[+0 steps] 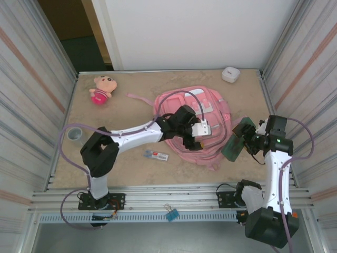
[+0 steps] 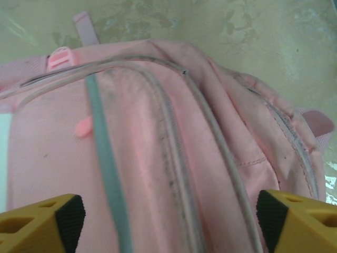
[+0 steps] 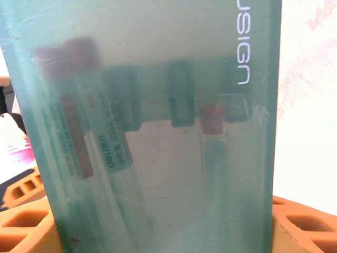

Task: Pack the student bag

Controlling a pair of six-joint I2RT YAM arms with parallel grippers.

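The pink student bag [image 1: 213, 108] lies front up in the middle of the table. The left gripper [image 2: 168, 219] hangs over its zip pockets, jaws wide apart with nothing between them. At the bag's right edge, the right gripper [image 3: 158, 226] is clamped on a translucent green pencil case [image 3: 158, 132] with pens inside. A plush doll [image 1: 101, 88] sits far left, a small white box [image 1: 230, 74] far right, and a small packet [image 1: 158, 155] just near-left of the bag.

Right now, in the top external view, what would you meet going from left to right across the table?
Clear round container → pink plush doll → large pink fabric backpack → green translucent pencil case
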